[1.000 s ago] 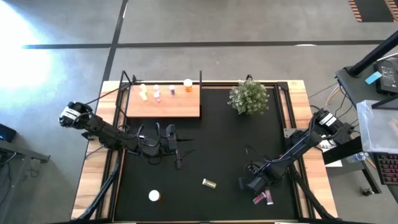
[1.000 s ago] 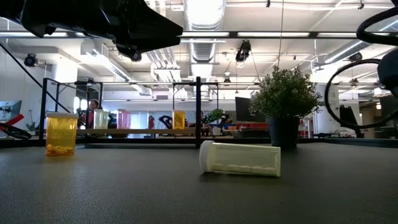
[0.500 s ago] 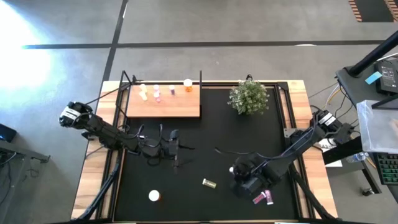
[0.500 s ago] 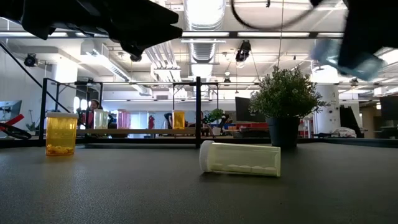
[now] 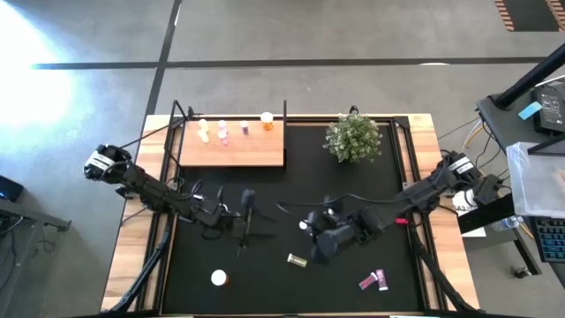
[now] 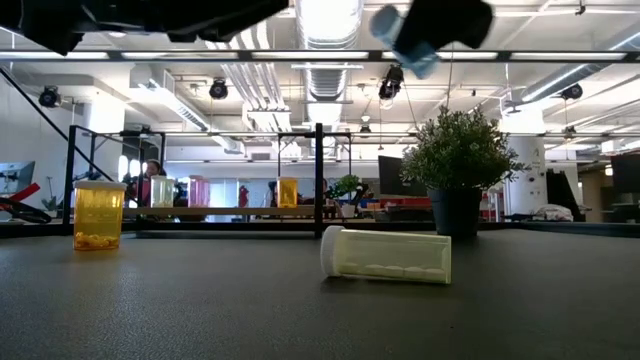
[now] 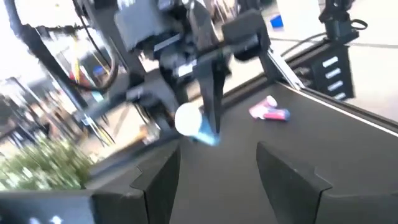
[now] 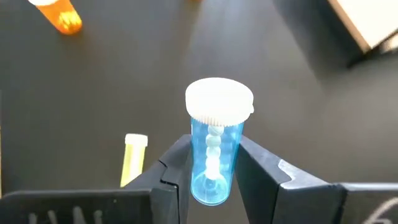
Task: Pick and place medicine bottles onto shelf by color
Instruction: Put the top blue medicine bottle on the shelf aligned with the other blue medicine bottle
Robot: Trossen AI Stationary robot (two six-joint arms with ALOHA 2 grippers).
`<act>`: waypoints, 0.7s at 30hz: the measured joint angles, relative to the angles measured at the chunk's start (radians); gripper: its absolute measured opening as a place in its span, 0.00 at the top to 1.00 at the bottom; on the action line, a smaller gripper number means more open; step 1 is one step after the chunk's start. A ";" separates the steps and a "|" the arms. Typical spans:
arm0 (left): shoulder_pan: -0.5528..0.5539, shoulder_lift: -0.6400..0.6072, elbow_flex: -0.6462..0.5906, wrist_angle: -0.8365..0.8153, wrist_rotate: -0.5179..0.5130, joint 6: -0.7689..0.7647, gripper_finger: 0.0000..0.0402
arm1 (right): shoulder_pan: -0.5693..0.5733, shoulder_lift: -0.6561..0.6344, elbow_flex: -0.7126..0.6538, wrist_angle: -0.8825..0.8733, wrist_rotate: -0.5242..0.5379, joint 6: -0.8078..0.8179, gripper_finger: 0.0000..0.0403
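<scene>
My right gripper [image 5: 316,231] hangs over the mat's middle, shut on a blue bottle [image 8: 214,149] with a white cap [image 8: 219,99]; the low view shows that bottle [image 6: 403,40] high above the table. My left gripper [image 5: 245,221] hovers open and empty just to its left, facing it. The shelf [image 5: 231,150] at the far left carries several small bottles. A yellowish bottle [image 5: 297,261] lies on its side on the mat, an orange one [image 5: 218,278] stands near the front, and pink bottles [image 5: 372,281] lie at the near right. My right gripper pinches the blue bottle's clear body [image 8: 211,171], below the cap, between its two fingers, one on each side. The fingers slant down from the table's right and lie across the bottle. The bottle is lifted clear of the mat and tilted, its capped end sticking out past the fingers.
A small green plant [image 5: 353,137] in a dark pot stands at the far side, right of the shelf. Black upright posts [image 5: 284,110] rise from the shelf's edges. Bare black mat [image 5: 265,190] lies between the grippers and the shelf.
My right gripper has risen with the blue bottle and gone from beside the pink bottles toward the table's middle, leftward and a little farther back, rolling at the wrist as it went. My left gripper has rolled at the wrist in place.
</scene>
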State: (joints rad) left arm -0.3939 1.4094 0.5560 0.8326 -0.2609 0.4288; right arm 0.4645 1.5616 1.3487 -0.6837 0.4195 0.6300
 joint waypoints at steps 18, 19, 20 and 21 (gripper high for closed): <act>0.001 0.000 0.023 0.076 0.006 -0.101 0.51 | -0.187 0.000 0.006 0.276 -0.272 -0.558 0.76; 0.001 0.000 0.024 0.076 0.006 -0.101 0.51 | -0.187 0.000 0.006 0.293 -0.271 -0.589 0.76; 0.001 0.000 0.026 0.076 0.001 -0.099 0.51 | -0.188 0.000 0.006 0.312 -0.271 -0.616 0.76; 0.001 0.000 0.029 0.076 -0.007 -0.091 0.51 | -0.188 0.000 0.006 0.332 -0.271 -0.644 0.76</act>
State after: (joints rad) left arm -0.3931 1.4096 0.5854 0.9086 -0.2680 0.3377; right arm 0.2768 1.5616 1.3548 -0.3517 0.1482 -0.0139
